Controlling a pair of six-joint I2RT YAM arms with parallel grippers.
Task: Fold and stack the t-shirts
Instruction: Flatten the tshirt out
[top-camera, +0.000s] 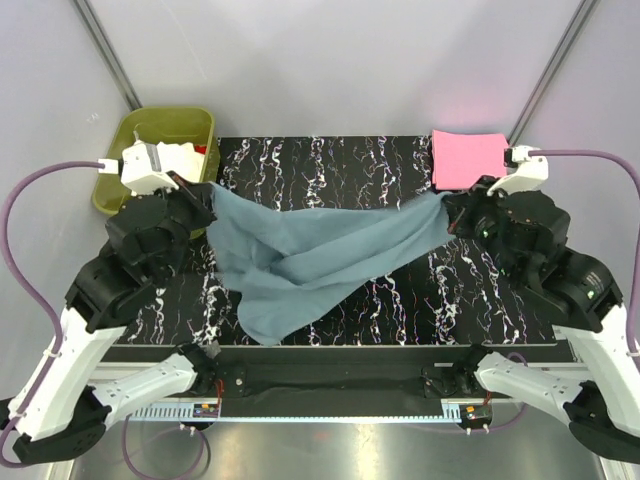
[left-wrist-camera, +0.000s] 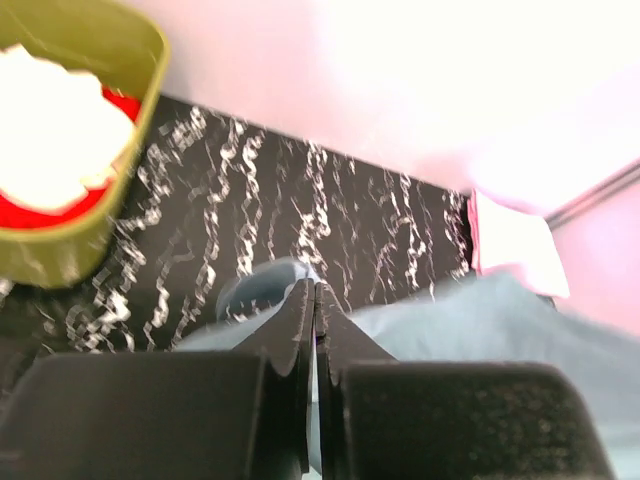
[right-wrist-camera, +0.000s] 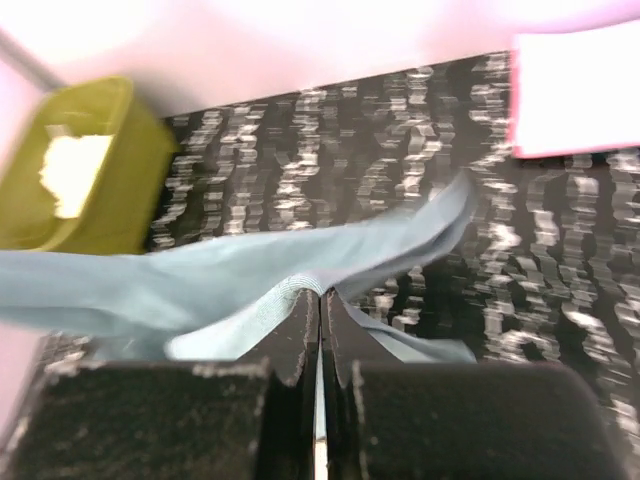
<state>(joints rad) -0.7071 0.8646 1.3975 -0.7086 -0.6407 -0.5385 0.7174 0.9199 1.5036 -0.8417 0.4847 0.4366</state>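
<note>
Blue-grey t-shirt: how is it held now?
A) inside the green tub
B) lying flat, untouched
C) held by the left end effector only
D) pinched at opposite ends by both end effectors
D: the left end effector and the right end effector are each shut on the blue-grey t-shirt, which stretches between them.

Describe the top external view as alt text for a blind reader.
The left gripper and right gripper hold a blue-grey t-shirt stretched over a black marbled table, its middle sagging toward the near edge. A folded pink t-shirt lies far right, an olive-green tub far left.
</note>
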